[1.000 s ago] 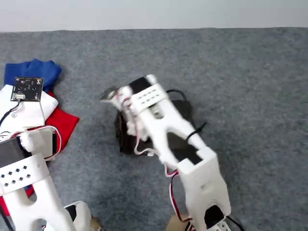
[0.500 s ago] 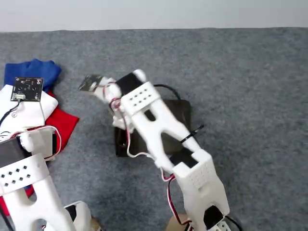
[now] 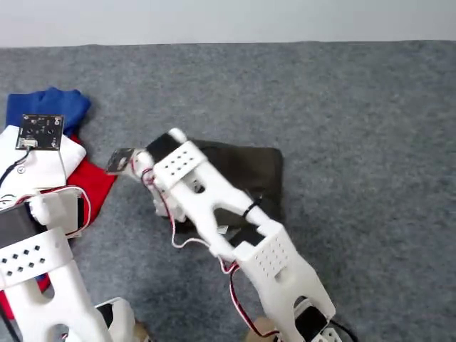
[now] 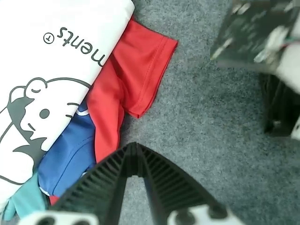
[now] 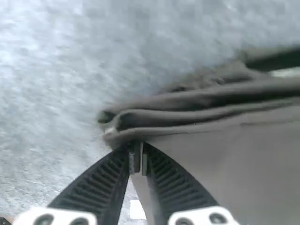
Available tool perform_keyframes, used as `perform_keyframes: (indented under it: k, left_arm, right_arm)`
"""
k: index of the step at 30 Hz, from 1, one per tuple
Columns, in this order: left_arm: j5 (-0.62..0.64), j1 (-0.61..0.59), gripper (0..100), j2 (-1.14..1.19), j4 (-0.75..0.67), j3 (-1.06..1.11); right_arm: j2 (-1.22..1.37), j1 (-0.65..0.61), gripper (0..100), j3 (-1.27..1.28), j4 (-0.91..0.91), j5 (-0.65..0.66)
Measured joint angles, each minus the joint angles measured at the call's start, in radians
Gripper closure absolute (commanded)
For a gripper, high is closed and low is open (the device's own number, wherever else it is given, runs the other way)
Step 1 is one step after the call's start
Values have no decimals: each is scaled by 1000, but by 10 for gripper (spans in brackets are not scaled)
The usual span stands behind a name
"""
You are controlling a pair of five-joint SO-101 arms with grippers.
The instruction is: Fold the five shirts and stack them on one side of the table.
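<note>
Dark shirt (image 3: 249, 171) is lying folded; right gripper (image 5: 136, 161), swinging toward the pile (image 3: 43, 164), is clamping its edge to lay it flat; left gripper (image 4: 137, 154) is hanging, jaws together.

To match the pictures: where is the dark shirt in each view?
High view: dark shirt mid-table, under the right arm.
Left wrist view: dark shirt across the grey mat from the red shirt.
Right wrist view: its folded edge in the right end effector.
Shared landmark: grey mat.

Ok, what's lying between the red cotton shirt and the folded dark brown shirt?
Bare grey carpet lies between the red shirt and the folded dark brown shirt, in the left wrist view; the right arm's small circuit board hangs above it.
</note>
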Motion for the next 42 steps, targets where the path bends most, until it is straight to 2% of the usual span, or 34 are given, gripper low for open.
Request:
perform_keyframes:
  k: [8, 14, 19, 27, 30, 33, 36, 42]
  left_arm:
    - [0, 0, 996, 0, 0, 0]
    - [0, 0, 996, 0, 0, 0]
    - [0, 0, 996, 0, 0, 0]
    - [0, 0, 996, 0, 0, 0]
    - [0, -6, 996, 0, 0, 0]
    - [0, -55, 996, 0, 0, 0]
    - [0, -127, 996, 0, 0, 0]
    - [0, -219, 996, 0, 0, 0]
  right_arm:
    - [-25, -12, 988, 0, 0, -6]
    - [-209, 25, 988, 35, 0, -40]
    - [-388, 43, 988, 212, 0, -51]
    - [-658, 252, 988, 529, 0, -127]
    - [-715, 353, 988, 563, 0, -210]
    - [-747, 456, 988, 565, 0, -321]
    - [-750, 545, 988, 565, 0, -377]
    - [-746, 585, 988, 565, 0, -405]
